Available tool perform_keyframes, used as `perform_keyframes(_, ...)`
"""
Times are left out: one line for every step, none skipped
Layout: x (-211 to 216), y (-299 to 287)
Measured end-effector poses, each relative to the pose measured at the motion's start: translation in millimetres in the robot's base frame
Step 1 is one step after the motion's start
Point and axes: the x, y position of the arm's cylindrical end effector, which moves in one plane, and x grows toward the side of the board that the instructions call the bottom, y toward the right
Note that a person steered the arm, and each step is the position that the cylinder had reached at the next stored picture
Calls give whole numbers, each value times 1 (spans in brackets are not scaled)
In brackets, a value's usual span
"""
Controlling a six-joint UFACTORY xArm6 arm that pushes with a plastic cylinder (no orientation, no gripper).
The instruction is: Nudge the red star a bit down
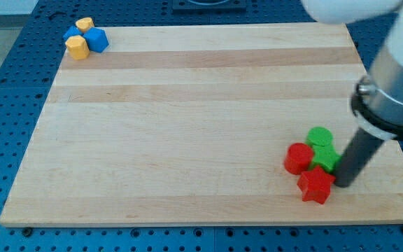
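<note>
The red star (pixel 315 185) lies near the view's bottom right of the wooden board (pixel 187 126). My tip (pixel 342 185) rests just to its right, touching or nearly touching its right edge. A red round block (pixel 299 158) sits just above-left of the star. Two green blocks are above the star: one (pixel 320 137) higher up, the other (pixel 324 159) right above the star and beside my rod.
At the view's top left corner is a cluster of two yellow blocks (pixel 78 47) (pixel 84 24) and two blue blocks (pixel 96 39) (pixel 71 33). The board's right edge (pixel 390 133) is near my rod, the bottom edge just below the star.
</note>
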Motion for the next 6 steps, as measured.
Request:
perform_keyframes(-14,-34)
perform_keyframes(-31,-72)
perform_keyframes(-38,-86)
perform_keyframes(-20,-65)
perform_keyframes(-28,-8)
perform_keyframes(-58,15)
